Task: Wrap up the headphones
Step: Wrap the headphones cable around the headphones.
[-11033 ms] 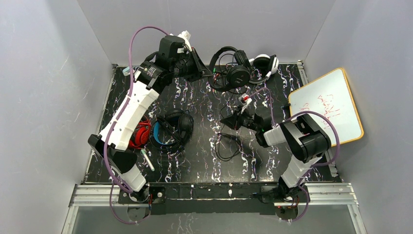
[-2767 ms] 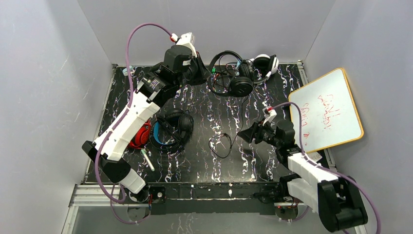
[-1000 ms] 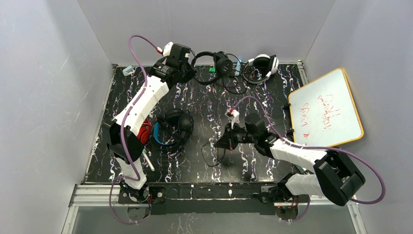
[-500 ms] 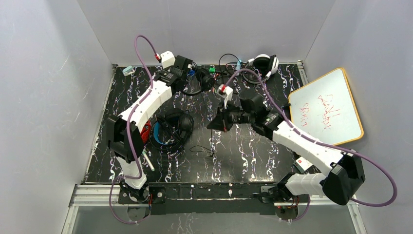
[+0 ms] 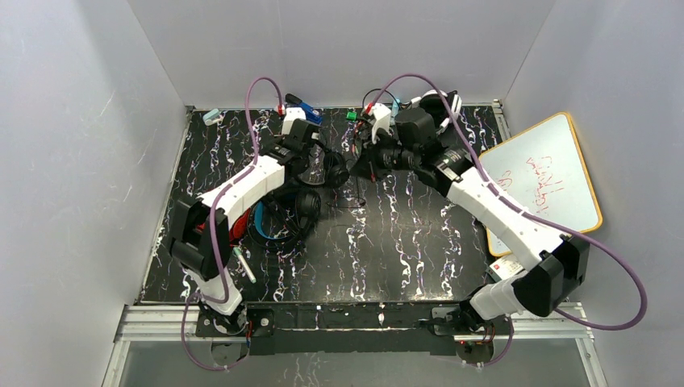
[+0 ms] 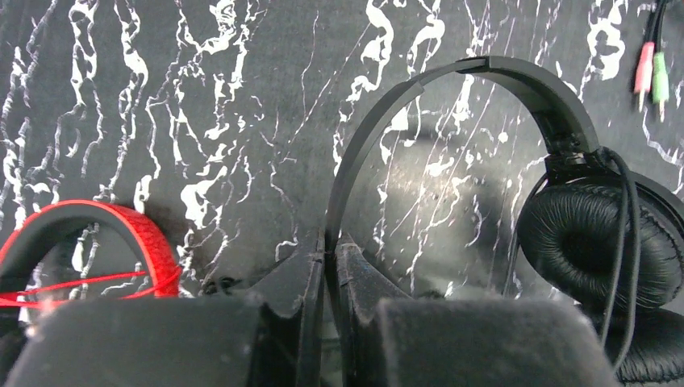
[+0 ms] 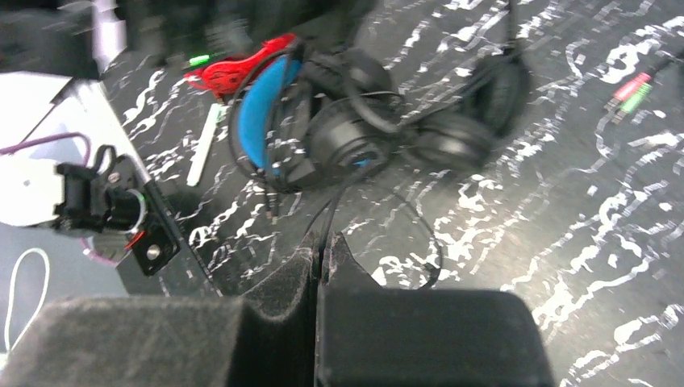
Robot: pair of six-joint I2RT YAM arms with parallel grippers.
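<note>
**Left gripper** (image 6: 327, 251): fingers together, clamped on the thin headband of the all-black headphones (image 6: 593, 242). The band is the stiff part, so I judge this pinch serves to anchor the set while its lead is handled.

**Right gripper** (image 7: 319, 242): fingers together on what appears to be a thin black cable (image 7: 332, 208), which runs from the fingertips toward the ear cups. A slack loop hangs in the air below the gripper. I judge the cable is held so it can be carried around the set.

**Location:** In the overhead view the all-black pair sits at about 11 o'clock from table centre, between the two grippers. The black pair with blue headband (image 5: 282, 216) lies at 9 o'clock, close against it; contact cannot be confirmed. The red pair (image 5: 236, 222) is just beyond, partly under the left arm.

**Other:** Pink and green plugs (image 6: 652, 71) lie loose at 1 o'clock from the held band.

**Status:** Cable strands cross one ear cup, so I judge wrapping is under way. The slack may snag the neighbouring pair.
</note>
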